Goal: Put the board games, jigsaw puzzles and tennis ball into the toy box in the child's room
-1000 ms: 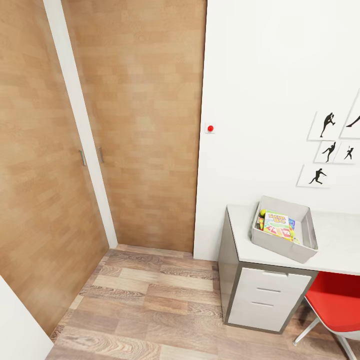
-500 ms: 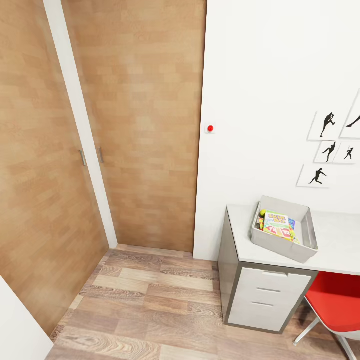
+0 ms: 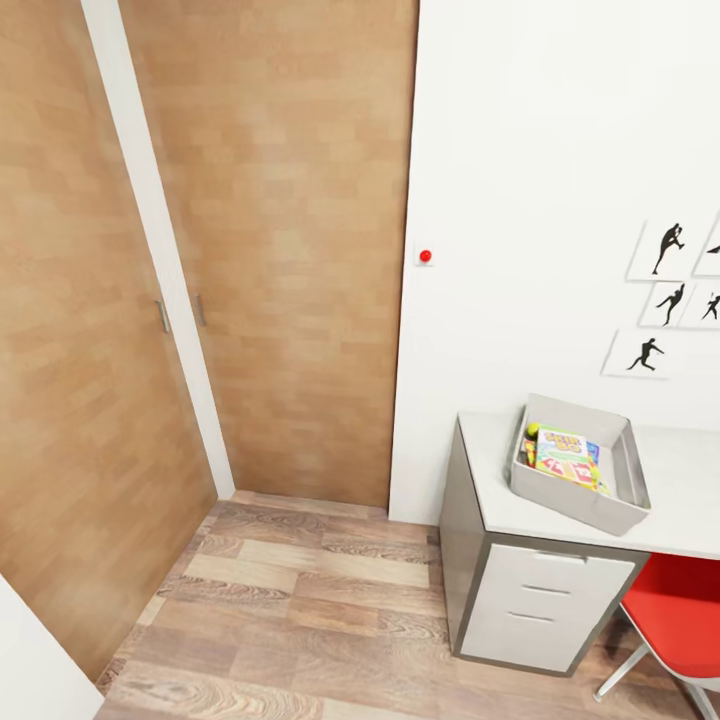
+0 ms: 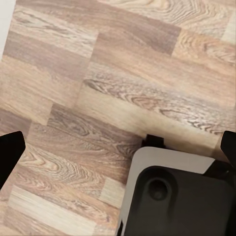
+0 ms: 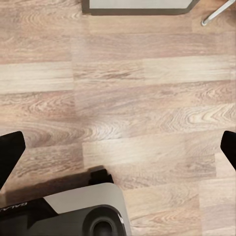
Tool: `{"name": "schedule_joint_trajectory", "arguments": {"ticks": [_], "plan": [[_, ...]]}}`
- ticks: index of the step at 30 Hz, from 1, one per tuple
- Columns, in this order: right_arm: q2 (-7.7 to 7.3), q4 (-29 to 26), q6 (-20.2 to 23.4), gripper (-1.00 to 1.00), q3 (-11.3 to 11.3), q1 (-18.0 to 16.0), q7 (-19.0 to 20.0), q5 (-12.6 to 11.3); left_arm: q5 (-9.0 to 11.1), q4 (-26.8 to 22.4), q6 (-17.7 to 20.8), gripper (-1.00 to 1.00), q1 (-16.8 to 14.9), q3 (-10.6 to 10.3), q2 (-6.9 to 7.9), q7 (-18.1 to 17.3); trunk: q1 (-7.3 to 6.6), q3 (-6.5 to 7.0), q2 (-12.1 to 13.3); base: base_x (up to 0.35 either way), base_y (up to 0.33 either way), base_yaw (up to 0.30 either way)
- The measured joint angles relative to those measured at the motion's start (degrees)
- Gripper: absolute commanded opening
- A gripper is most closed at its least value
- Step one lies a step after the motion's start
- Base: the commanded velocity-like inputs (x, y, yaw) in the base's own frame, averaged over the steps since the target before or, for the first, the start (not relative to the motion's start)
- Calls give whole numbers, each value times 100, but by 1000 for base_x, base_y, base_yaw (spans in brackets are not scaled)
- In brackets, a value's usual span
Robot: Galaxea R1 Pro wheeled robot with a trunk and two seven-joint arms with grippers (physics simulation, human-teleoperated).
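In the left wrist view the left hand (image 4: 118,152) is spread wide, its two dark fingertips (image 4: 10,152) at opposite edges of the picture with nothing between them but the wood-plank floor (image 4: 73,73) below; a grey and black part of the robot's base (image 4: 177,196) lies under it. The right hand (image 5: 118,152) is likewise released and holds nothing, one fingertip (image 5: 10,152) at each edge, over the same floor; a grey frame edge (image 5: 137,6) and a thin metal chair leg (image 5: 216,12) are cut off at the border of that picture.

In the head view the toy box (image 3: 582,500), a grey lidless bin with sloping sides, sits on the white counter (image 3: 490,470) near its end by the wall. Inside it lies a board game (image 3: 562,447) with a green and orange printed face, over other coloured pieces that are too small to tell apart. A small yellow-green shape at the bin's inner corner looks like the tennis ball (image 3: 533,431), partly hidden by the wall of the bin. The counter runs out of the picture to the right. Below it are white drawers (image 3: 545,600) and part of a red chair (image 3: 680,610), cut off. Wooden sliding doors (image 3: 270,250) fill the corner, and black silhouette pictures (image 3: 668,290) hang on the white wall (image 3: 520,150).
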Motion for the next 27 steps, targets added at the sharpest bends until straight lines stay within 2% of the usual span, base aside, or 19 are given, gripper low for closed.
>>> {"name": "schedule_joint_trajectory", "arguments": {"ticks": [15,17,19,21,24,27], "plan": [[-14,3,86,100,0,16,-1,4,-41,0,3,100,65,-5,9,-15,1,-66,0,7,3,0],[-20,2,108,100,0,19,-1,6,-132,0,2,100,94,-10,10,-23,1,-76,0,0,0,-3],[-23,1,150,100,0,30,-1,14,-305,0,0,100,120,-17,9,-21,1,-87,0,0,0,-28],[-25,0,244,100,-5,68,-1,25,-591,0,-4,100,143,-20,5,-20,1,-97,0,0,0,-60],[-26,0,348,100,-4,96,-2,31,-801,0,-8,100,179,-16,-6,-19,1,-114,0,0,0,-82],[-27,0,408,100,-5,135,-6,38,-887,0,-4,100,203,-15,-14,-19,1,-131,0,0,0,-99]]}}
